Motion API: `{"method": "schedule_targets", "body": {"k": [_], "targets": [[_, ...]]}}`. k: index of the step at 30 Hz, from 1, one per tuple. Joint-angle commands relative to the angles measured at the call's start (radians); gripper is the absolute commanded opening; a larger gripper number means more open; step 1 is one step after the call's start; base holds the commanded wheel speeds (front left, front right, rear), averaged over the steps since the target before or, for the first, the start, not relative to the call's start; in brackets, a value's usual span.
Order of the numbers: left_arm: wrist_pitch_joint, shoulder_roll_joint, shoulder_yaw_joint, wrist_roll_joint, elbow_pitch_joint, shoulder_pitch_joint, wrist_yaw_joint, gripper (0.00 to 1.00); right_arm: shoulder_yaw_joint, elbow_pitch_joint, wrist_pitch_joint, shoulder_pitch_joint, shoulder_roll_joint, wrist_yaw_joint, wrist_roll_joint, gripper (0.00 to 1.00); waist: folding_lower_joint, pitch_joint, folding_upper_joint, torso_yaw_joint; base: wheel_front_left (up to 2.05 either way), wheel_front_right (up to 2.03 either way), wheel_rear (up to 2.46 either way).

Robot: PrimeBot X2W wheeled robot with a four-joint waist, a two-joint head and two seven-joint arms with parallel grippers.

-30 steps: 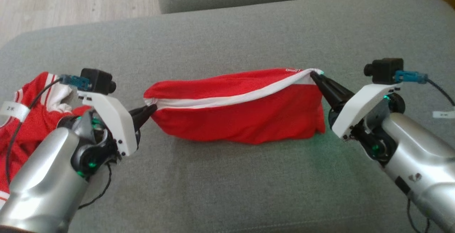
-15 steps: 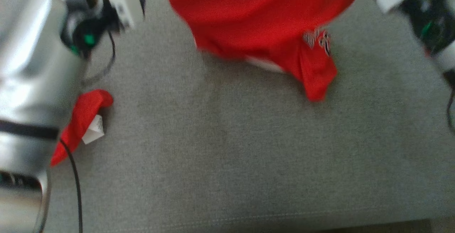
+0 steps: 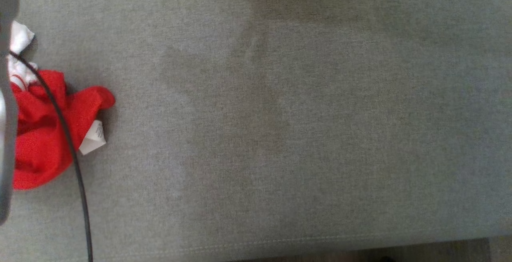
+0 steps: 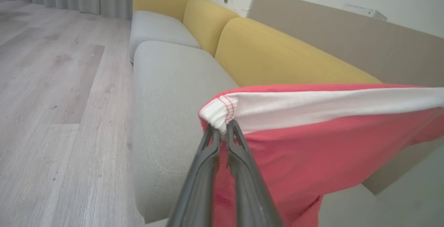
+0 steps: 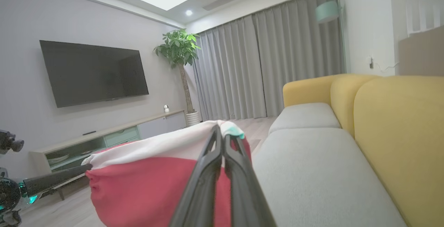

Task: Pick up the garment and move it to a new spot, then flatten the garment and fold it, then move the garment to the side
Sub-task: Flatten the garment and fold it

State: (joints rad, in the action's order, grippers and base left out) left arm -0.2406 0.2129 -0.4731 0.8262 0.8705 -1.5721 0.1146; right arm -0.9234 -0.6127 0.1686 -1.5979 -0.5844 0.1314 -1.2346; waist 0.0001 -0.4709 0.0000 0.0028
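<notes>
The left pincer [image 4: 223,124] and right pincer [image 5: 222,131] both clamp the red white-banded fabric garment [image 4: 312,143]; the crumpled red cloth [image 3: 40,142] has an illegible white tag [image 3: 93,138].

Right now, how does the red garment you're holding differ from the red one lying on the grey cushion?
The held red garment with the white band hangs stretched between the left hand and right hand; the crumpled red garment lies bunched on the grey fabric cushion. The held garment's white band is pulled straight; the crumpled garment shows a white label. Both are red with white trim.

Head down over sofa [image 3: 280,134]; wrists level, garment [image 4: 312,157] shared
</notes>
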Motion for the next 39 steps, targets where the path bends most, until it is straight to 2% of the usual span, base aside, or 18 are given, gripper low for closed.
{"method": "schedule_targets", "body": {"k": [1,6,11,15,22,23,32,34,39], "targets": [[0.018,0.034,0.02,-0.009,-0.006,-0.08,0.003,0.0,0.004,0.012,0.012,-0.038,-0.021,-0.001,0.0,0.0,-0.0001,0.002,0.0,-0.001,0.0,0.0,0.0],[0.021,0.016,-0.022,0.007,0.071,-0.082,0.014,0.0,-0.08,0.035,0.012,-0.038,-0.048,-0.001,-0.017,0.0,-0.0001,0.027,0.0,-0.003,0.0,0.0,0.0],[-0.048,0.032,-0.148,0.064,0.017,0.084,0.016,0.0,-0.212,0.097,-0.066,0.092,-0.096,-0.001,-0.064,0.0,-0.0001,0.086,0.0,-0.005,0.0,0.0,0.0],[-0.121,0.09,-0.257,0.155,-0.088,0.275,0.016,0.0,-0.314,0.163,-0.151,0.226,-0.155,-0.001,-0.096,0.0,-0.0001,0.158,0.0,-0.014,0.0,0.0,0.0],[-0.291,0.225,-0.411,0.332,-0.315,0.571,0.016,0.0,-0.354,0.244,-0.388,0.487,-0.275,-0.001,-0.131,0.0,-0.0001,0.304,0.0,-0.019,0.0,0.0,0.0],[-0.291,0.225,-0.411,0.332,-0.315,0.571,0.016,0.0,-0.354,0.244,-0.388,0.487,-0.275,-0.001,-0.131,0.0,-0.0001,0.304,0.0,-0.019,0.0,0.0,0.0],[-0.476,0.375,-0.501,0.514,-0.582,0.834,0.012,0.0,-0.357,0.331,-0.724,0.763,-0.404,-0.001,-0.259,0.0,-0.0001,0.452,0.0,-0.029,0.0,0.0,0.0],[-0.503,0.404,-0.508,0.541,-0.649,0.873,-0.005,0.0,-0.357,0.367,-0.755,0.783,-0.431,-0.001,-0.264,0.0,-0.0001,0.462,0.0,-0.031,0.0,0.0,0.0],[-0.53,0.45,-0.498,0.577,-0.782,0.905,-0.064,0.0,-0.332,0.432,-0.754,0.774,-0.465,-0.001,-0.265,0.0,-0.0001,0.452,0.0,-0.022,0.0,0.0,0.0]]}}
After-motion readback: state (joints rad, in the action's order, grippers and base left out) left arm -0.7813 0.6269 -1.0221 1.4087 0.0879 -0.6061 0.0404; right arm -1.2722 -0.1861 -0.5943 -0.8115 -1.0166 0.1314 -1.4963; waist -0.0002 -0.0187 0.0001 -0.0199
